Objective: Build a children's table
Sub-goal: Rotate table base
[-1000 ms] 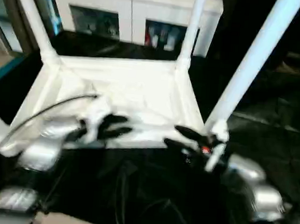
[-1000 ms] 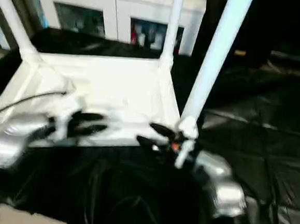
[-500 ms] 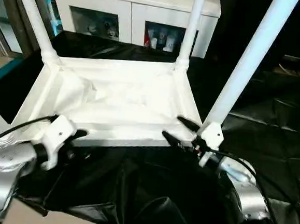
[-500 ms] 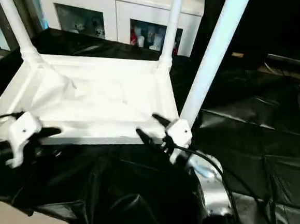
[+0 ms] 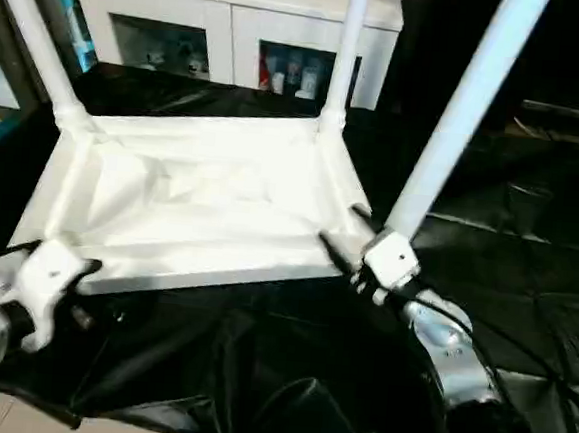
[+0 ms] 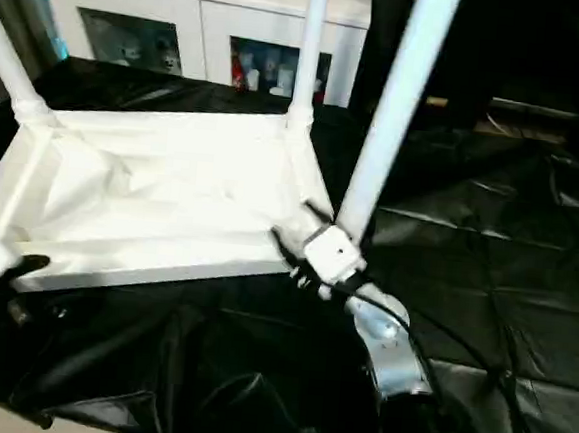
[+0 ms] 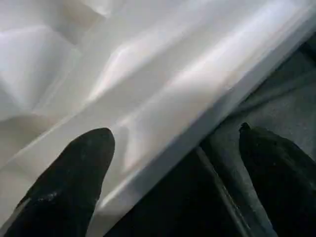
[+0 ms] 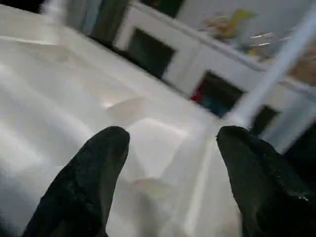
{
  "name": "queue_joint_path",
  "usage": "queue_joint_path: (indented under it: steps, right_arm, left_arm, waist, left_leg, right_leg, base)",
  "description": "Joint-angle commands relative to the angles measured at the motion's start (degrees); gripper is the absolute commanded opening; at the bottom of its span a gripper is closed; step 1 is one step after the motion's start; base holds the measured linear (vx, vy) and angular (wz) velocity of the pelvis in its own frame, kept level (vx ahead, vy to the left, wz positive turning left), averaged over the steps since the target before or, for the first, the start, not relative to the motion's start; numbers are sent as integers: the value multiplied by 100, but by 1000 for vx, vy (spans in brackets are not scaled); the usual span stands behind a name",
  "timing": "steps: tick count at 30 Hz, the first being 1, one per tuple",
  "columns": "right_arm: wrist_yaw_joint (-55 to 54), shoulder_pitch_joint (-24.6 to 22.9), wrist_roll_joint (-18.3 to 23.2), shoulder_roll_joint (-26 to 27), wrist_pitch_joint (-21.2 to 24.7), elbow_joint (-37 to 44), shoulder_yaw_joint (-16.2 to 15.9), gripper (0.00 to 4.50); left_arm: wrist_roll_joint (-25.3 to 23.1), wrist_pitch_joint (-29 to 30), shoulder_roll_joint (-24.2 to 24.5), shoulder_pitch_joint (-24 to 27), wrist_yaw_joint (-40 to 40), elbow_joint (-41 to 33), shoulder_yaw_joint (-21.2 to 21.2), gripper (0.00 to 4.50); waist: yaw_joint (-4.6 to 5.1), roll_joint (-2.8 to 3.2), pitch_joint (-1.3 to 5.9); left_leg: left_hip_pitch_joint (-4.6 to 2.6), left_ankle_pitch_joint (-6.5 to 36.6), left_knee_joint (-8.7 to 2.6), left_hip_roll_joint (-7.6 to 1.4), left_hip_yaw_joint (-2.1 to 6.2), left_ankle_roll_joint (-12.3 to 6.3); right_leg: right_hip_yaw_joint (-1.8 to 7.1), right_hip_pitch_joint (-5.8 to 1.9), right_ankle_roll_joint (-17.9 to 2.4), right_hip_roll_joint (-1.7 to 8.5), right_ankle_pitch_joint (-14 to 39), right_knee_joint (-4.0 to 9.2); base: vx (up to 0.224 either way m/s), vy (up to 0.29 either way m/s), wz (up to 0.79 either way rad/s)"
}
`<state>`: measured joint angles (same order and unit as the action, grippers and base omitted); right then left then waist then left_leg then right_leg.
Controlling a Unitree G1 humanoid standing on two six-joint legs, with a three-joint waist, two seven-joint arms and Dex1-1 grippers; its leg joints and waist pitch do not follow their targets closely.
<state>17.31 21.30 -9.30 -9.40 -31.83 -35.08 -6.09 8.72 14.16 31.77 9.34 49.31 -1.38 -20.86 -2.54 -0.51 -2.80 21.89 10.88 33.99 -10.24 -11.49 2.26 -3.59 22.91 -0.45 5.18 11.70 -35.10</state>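
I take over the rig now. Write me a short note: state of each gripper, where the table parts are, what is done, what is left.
Left gripper: open, empty, at the near rim of the children's table, one finger over the ribbed underside, the other over the black cover.
Right gripper: open, empty, at the near right corner, beside the near right leg.
Table: upside down on the black-covered work table. Three legs stand in their corner sockets: far left, far right, near right. The near left corner is hidden behind the left gripper.
Left: check the near left leg, then probably turn the table upright.

head pair: high, down on table (image 5: 201,200) | wrists: close, along it
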Motion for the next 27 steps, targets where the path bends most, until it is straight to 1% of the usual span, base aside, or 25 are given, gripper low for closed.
queue_joint_path:
  steps: [1,2,3,4,5,6,7,10,11,12,13,14,15,17,18,19,20,22,23,24,26,27]
  right_arm:
    - [-342,105,-113,-15,-222,-238,166,332]
    - [-342,105,-113,-15,-222,-238,166,332]
    - [-612,187,-221,-14,-323,-468,165,332]
    - [-717,223,-254,-15,-347,-548,170,332]
    - [-906,295,-304,-16,-390,-701,186,332]
    - [-996,332,-326,-19,-424,-779,186,332]
    - [-1067,373,-349,-28,-443,-843,185,332]
    - [-1246,488,-398,-39,-503,-1048,200,332]
    - [-1318,529,-408,-45,-545,-1134,210,332]
    - [-1385,600,-380,-73,-570,-1262,251,332]
    - [-1392,638,-344,-100,-556,-1319,289,332]
    - [-1395,653,-327,-112,-549,-1342,305,332]
    - [-1409,684,-318,-134,-564,-1402,326,332]
    - [-1439,747,-306,-176,-625,-1547,340,332]
    - [-1486,788,-318,-219,-667,-1641,342,332]
    - [-1506,816,-320,-243,-688,-1702,346,332]
    - [-1514,834,-315,-261,-700,-1740,354,332]
    - [-1542,915,-291,-326,-727,-1875,388,332]
    - [-1557,949,-278,-348,-737,-1930,403,332]
    - [-1568,970,-271,-361,-745,-1967,411,332]
    - [-1556,1004,-251,-359,-762,-2004,419,332]
    - [-1468,1038,-201,-327,-781,-2002,418,332]
  left_arm:
    - [235,-134,17,280,114,82,-278,448]
    - [235,-134,17,280,114,82,-278,448]
    - [373,-147,-24,512,214,76,-396,448]
    - [426,-153,-40,593,261,77,-432,448]
    - [533,-143,-73,770,364,70,-500,448]
    - [576,-145,-84,837,407,73,-519,448]
    - [581,-168,-89,911,437,99,-519,448]
    - [607,-328,-109,1100,492,266,-517,448]
    - [633,-408,-110,1172,495,326,-517,448]
    - [688,-532,-136,1287,480,439,-595,448]
    - [715,-597,-164,1344,464,508,-678,448]
    - [726,-625,-176,1368,456,537,-715,448]
    - [760,-659,-176,1408,467,573,-769,448]
    - [854,-640,-142,1484,499,631,-871,448]
    - [876,-660,-95,1562,536,699,-931,448]
    - [885,-664,-64,1612,560,741,-964,448]
    - [882,-675,-42,1651,574,775,-981,448]
    - [902,-803,32,1757,641,938,-1043,448]
    - [965,-839,45,1770,684,940,-1066,448]
    - [1013,-858,52,1775,711,931,-1080,448]
    - [1144,-806,58,1695,753,777,-1045,448]
    - [1197,-860,74,1515,811,640,-909,448]
  waist:
    - [-6,86,312]
    - [5,86,299]
    - [-5,66,309]
    - [6,70,306]
    - [9,54,296]
    - [17,56,286]
    - [13,64,289]
    - [35,39,266]
    - [39,26,253]
    - [43,23,244]
    - [50,25,246]
    - [59,-1,238]
    - [63,11,233]
    - [67,12,239]
    - [68,-11,239]
    - [67,-8,240]
    - [73,-31,235]
    - [73,-18,232]
    - [75,-51,227]
    - [57,-30,222]
    - [34,-20,229]
    - [-14,2,216]
  left_leg:
    - [-130,1433,-462,-297,153,-153]
    - [-131,1508,-479,-301,153,-182]
    - [-172,1568,-466,-311,146,-188]
    - [-146,1552,-471,-304,152,-181]
    - [-154,1638,-487,-304,145,-157]
    - [-152,1721,-494,-305,150,-134]
    - [-167,1778,-493,-307,148,-111]
    - [-174,2090,-512,-305,153,-48]
    - [-182,2216,-519,-302,156,-22]
    - [-188,2334,-527,-304,168,6]
    - [-188,2380,-524,-303,172,22]
    - [-182,2434,-532,-307,180,31]
    - [-208,2515,-532,-306,177,51]
    - [-215,2567,-532,-304,179,77]
    - [-206,2550,-533,-303,184,53]
    - [-207,2536,-529,-300,180,45]
    - [-209,2545,-532,-305,175,27]
    - [-209,2537,-527,-297,173,13]
    - [-219,2595,-527,-305,168,12]
    - [-250,2678,-524,-303,164,22]
    - [-279,2756,-520,-303,166,84]
    - [-333,2862,-538,-324,159,149]
  right_leg:
    - [278,-198,-1287,280,554,359]
    - [274,-196,-1241,261,579,372]
    - [279,-170,-1217,261,583,369]
    - [278,-181,-1228,262,572,356]
    - [275,-178,-1195,250,678,375]
    - [284,-175,-1171,255,742,383]
    - [284,-164,-1154,251,776,384]
    - [294,-158,-1019,254,1089,420]
    - [299,-147,-961,256,1286,441]
    - [301,-143,-916,266,1484,458]
    - [303,-140,-907,274,1551,460]
    - [306,-144,-858,280,1688,472]
    - [312,-119,-816,267,1786,490]
    - [315,-113,-818,264,1792,484]
    - [317,-119,-810,270,1812,487]
    - [319,-114,-809,268,1816,488]
    - [324,-109,-791,258,1839,493]
    - [328,-97,-804,255,1856,491]
    - [332,-85,-791,253,1918,505]
    - [340,-57,-771,243,1997,513]
    - [353,-43,-770,247,2043,511]
    - [356,-8,-767,220,2004,543]
  base:
    - [0,0,0]
    - [0,0,0]
    - [0,0,0]
    - [0,0,0]
    - [0,0,0]
    - [0,0,0]
    - [0,0,0]
    - [0,0,0]
    - [0,0,0]
    - [0,0,0]
    - [0,0,0]
    - [0,0,0]
    - [0,0,0]
    - [0,0,0]
    - [0,0,0]
    - [0,0,0]
    - [0,0,0]
    - [0,0,0]
    - [0,0,0]
    - [0,0,0]
    - [0,0,0]
    - [0,0,0]
